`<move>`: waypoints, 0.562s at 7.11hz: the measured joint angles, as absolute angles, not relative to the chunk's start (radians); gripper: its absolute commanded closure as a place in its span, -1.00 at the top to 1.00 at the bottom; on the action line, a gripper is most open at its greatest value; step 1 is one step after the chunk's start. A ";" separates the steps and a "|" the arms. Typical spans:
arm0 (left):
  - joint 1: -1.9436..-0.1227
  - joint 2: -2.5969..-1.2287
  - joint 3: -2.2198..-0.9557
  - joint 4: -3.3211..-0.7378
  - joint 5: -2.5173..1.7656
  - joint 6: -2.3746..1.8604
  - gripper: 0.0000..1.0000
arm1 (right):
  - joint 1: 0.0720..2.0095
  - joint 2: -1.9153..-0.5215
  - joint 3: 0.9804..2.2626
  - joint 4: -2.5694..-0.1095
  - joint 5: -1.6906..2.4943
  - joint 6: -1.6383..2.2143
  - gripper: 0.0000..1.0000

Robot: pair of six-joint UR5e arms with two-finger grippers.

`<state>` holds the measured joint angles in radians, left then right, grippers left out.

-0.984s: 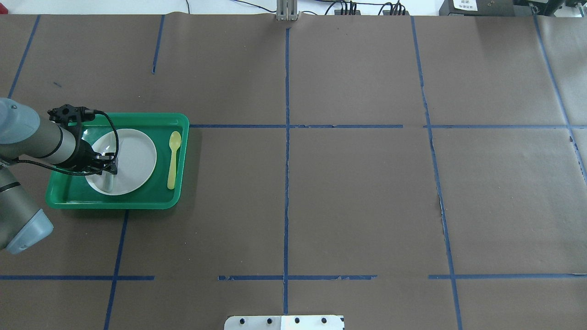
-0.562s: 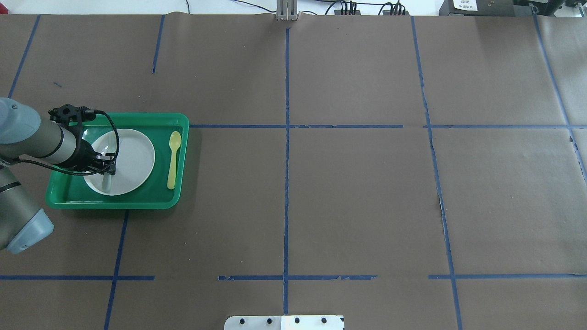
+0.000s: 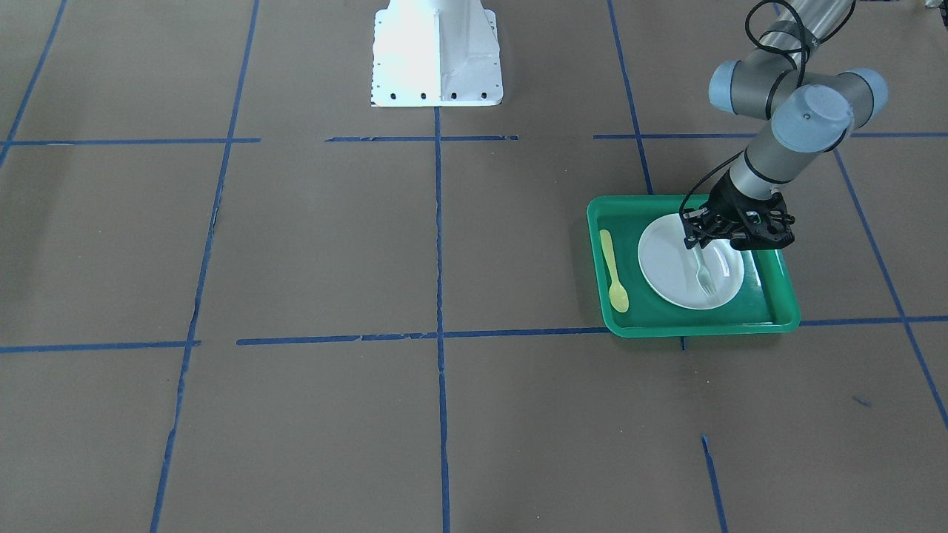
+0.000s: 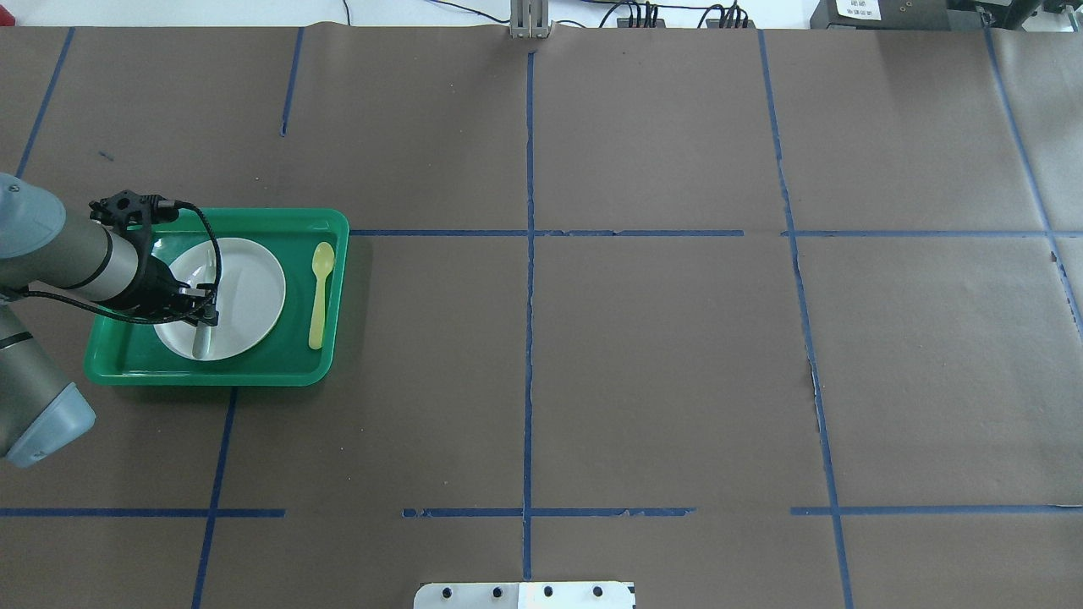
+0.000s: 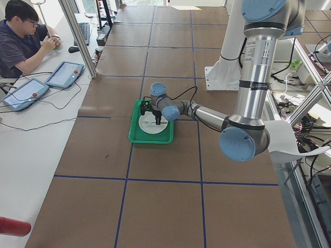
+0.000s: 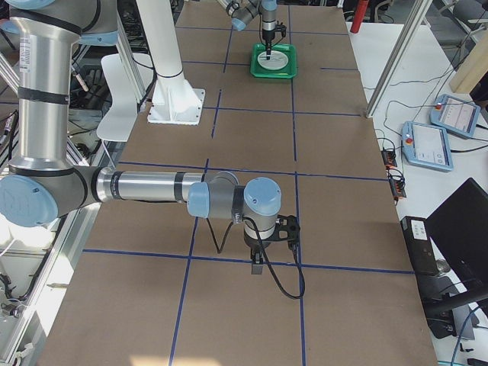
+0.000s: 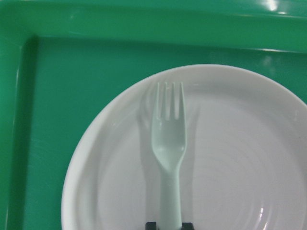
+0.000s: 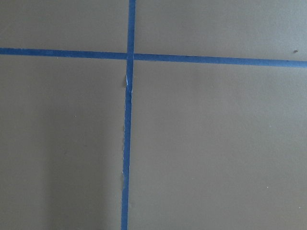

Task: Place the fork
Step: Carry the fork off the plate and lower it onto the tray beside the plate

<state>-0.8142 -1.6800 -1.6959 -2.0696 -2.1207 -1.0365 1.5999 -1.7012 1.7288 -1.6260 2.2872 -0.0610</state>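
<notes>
The pale white fork [image 7: 168, 143] lies lengthwise over the left half of the white plate [image 7: 240, 158], tines away from the wrist. My left gripper [image 7: 169, 225] is shut on its handle; only the fingertips show at the bottom edge of the left wrist view. In the overhead view the gripper [image 4: 196, 311] is over the plate [image 4: 250, 296] in the green tray [image 4: 279, 372], and the fork's handle end [image 4: 201, 340] sticks out below it. The front-facing view shows the fork [image 3: 702, 272] too. My right gripper [image 6: 259, 267] hangs over bare table; I cannot tell whether it is open or shut.
A yellow spoon [image 4: 319, 292] lies in the tray to the right of the plate. The table is covered in brown paper with blue tape lines [image 8: 128, 120]. The robot's white base [image 3: 437, 52] stands at the table's middle edge. An operator [image 5: 23, 36] sits at the far side.
The plate has shifted slightly left in the tray. My left gripper stays over the plate with the fork, moving only a little.
</notes>
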 measured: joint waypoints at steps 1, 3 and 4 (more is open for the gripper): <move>-0.852 -1.674 -1.703 -2.068 -2.138 -1.008 -1.00 | 1.600 -1.701 1.729 -1.626 2.287 -0.061 1.00; -0.938 -1.630 -1.710 -2.049 -2.147 -0.865 -1.00 | 1.600 -1.701 1.729 -1.626 2.287 -0.061 1.00; -0.970 -1.605 -1.701 -2.045 -2.146 -0.803 -1.00 | 1.600 -1.701 1.729 -1.626 2.287 -0.061 1.00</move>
